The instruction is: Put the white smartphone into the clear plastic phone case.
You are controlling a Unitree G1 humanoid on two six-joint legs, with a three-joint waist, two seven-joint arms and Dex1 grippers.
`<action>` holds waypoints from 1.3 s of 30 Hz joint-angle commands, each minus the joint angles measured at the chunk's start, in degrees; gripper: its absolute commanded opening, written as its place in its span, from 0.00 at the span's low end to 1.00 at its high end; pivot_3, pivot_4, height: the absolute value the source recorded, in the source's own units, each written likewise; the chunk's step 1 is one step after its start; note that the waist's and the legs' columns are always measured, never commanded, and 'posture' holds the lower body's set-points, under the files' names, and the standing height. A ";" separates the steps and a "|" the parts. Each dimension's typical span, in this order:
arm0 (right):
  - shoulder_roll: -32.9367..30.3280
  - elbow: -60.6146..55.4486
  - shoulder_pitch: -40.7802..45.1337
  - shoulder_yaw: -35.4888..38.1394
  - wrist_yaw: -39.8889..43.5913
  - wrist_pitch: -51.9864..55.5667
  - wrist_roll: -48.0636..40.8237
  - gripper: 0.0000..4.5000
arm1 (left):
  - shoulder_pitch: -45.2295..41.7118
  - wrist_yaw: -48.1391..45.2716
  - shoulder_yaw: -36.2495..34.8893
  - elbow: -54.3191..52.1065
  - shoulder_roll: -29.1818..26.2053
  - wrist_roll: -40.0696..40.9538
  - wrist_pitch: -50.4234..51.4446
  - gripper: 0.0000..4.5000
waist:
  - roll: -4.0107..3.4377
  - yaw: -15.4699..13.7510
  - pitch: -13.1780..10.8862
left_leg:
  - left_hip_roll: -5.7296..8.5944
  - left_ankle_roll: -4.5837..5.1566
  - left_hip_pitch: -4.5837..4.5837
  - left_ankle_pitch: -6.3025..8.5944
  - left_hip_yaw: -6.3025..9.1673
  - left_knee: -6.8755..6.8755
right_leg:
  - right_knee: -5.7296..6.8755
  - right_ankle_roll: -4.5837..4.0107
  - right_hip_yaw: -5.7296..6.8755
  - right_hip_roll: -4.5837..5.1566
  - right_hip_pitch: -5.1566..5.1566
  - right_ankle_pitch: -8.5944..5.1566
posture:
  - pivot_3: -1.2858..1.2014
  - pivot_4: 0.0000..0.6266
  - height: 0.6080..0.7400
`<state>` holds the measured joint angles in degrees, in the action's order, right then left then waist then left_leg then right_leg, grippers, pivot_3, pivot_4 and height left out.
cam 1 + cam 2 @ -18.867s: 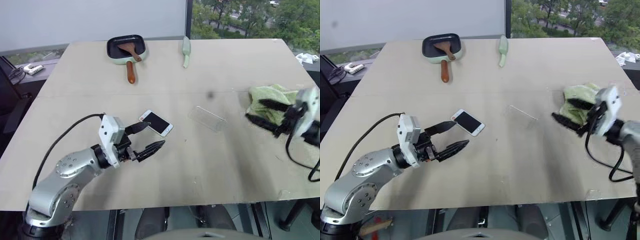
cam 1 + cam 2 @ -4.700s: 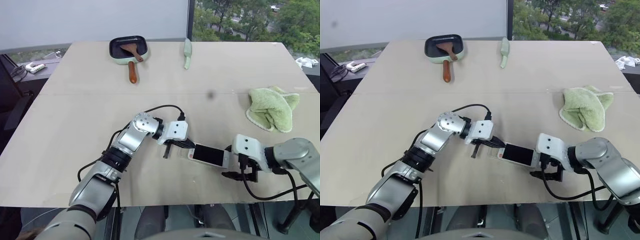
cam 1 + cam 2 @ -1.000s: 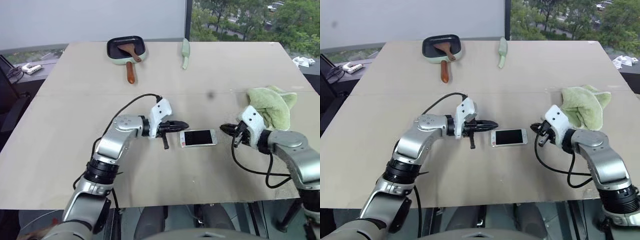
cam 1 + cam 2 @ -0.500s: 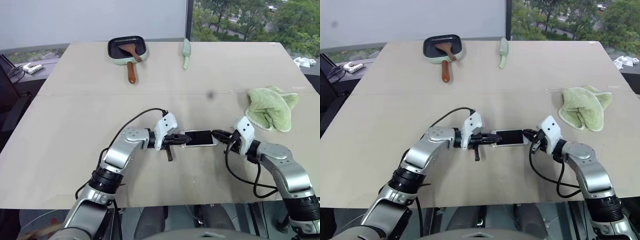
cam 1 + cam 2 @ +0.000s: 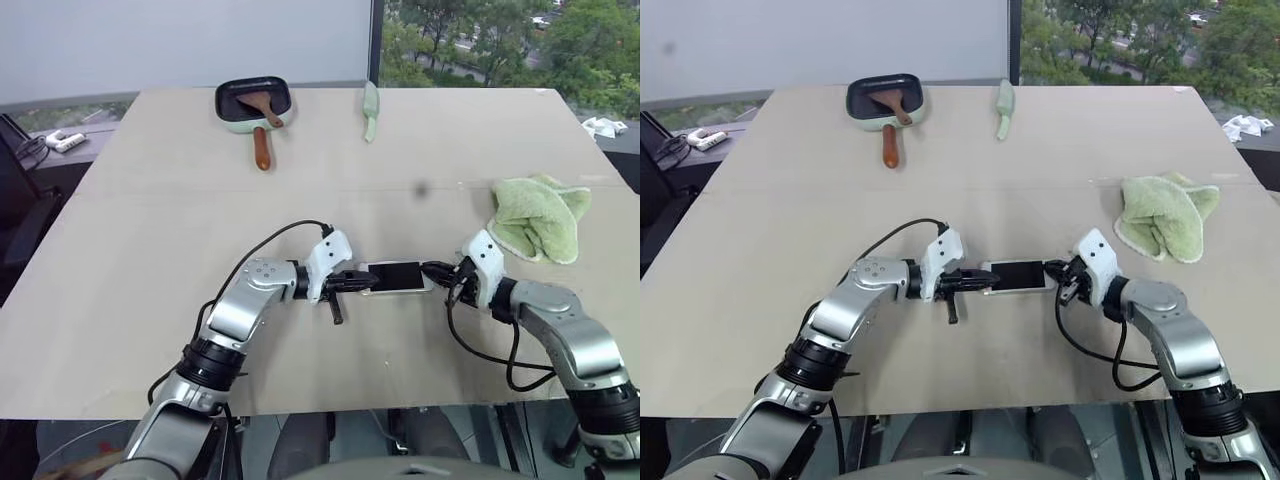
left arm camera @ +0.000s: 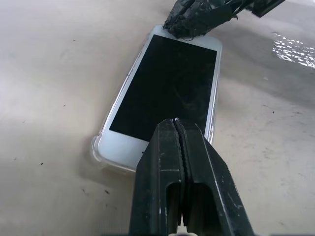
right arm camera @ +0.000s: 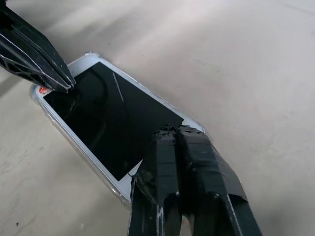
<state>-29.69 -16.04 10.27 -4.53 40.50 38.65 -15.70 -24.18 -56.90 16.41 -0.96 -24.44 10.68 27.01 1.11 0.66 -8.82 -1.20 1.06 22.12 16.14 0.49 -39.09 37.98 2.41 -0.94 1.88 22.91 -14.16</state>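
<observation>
Now both hands together on white smartphone [image 6: 165, 91]; clear plastic phone case [image 6: 100, 156] rim barely visible.

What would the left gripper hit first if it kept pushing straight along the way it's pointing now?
The white smartphone: the shut left gripper already sits over its near end. Beyond the phone in that line is the right gripper, at the far end.
</observation>
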 commanded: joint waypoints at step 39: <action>-8.67 -0.70 -0.23 -12.64 1.02 16.02 0.16 0.00 | 0.58 1.57 -0.25 -0.28 -0.58 -0.21 -1.33 0.00 | 0.61 -0.04 1.30 | -0.08 0.03 -0.46 0.02 0.02 0.45 | -0.32 -0.03 0.00 0.03 -0.41 -0.07 | 0.52 0.24 1.00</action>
<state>-38.50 -21.87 12.82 -12.62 41.99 49.37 -16.27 -23.31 -55.29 16.40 -0.47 -24.96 10.27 26.68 1.72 0.62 -7.52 -1.28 1.09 21.66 16.16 0.50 -38.64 37.65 2.39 -0.96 1.92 22.49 -14.22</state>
